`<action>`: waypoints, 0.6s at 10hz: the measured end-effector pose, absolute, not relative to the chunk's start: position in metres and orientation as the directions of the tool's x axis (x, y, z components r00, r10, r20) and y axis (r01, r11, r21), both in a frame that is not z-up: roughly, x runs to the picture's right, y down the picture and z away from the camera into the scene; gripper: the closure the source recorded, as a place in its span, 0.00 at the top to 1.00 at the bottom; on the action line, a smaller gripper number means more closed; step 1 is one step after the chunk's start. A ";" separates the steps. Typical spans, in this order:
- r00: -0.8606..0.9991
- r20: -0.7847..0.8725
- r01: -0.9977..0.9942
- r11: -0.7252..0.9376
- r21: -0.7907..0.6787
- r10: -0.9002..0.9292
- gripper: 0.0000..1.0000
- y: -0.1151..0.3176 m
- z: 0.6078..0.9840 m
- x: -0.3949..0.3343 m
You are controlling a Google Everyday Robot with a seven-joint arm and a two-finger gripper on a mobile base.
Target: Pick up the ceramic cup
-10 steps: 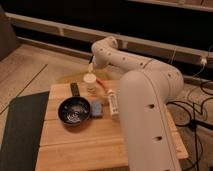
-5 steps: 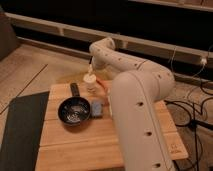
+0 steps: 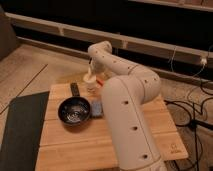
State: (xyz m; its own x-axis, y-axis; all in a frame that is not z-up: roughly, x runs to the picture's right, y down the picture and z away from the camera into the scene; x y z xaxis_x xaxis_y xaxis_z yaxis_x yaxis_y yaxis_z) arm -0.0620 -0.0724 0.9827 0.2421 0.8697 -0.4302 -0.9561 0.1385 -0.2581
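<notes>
The ceramic cup [image 3: 90,80] is small and cream-white. It stands upright near the far edge of the wooden table [image 3: 65,145], behind the black bowl [image 3: 75,111]. My white arm [image 3: 125,110] rises from the front right, bends over and comes down to the cup. My gripper [image 3: 91,70] is directly over the cup's top, at or around its rim. I cannot tell whether it touches the cup. The cup's lower part shows below the gripper.
A small black flat object [image 3: 74,89] lies left of the cup. A blue-grey object [image 3: 96,108] lies right of the bowl. An orange-red tube end [image 3: 101,81] shows beside the arm. A dark mat [image 3: 20,130] lies left of the table. Cables [image 3: 192,107] run at the right.
The arm has swung left, now covering the white tube. The gripper has come down closer over the cup. The cup and bowl have stayed in place.
</notes>
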 end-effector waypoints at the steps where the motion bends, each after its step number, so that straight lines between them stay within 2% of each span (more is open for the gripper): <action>1: 0.250 -0.440 -0.951 0.135 -0.278 0.862 0.51 -0.068 0.986 -0.067; 3: 0.269 -0.443 -0.940 0.134 -0.313 0.855 0.30 -0.066 0.991 -0.076; 4: 0.272 -0.444 -0.936 0.128 -0.327 0.854 0.16 -0.066 0.993 -0.078; 6: 0.263 -0.462 -0.937 0.108 -0.334 0.847 0.01 -0.068 0.990 -0.077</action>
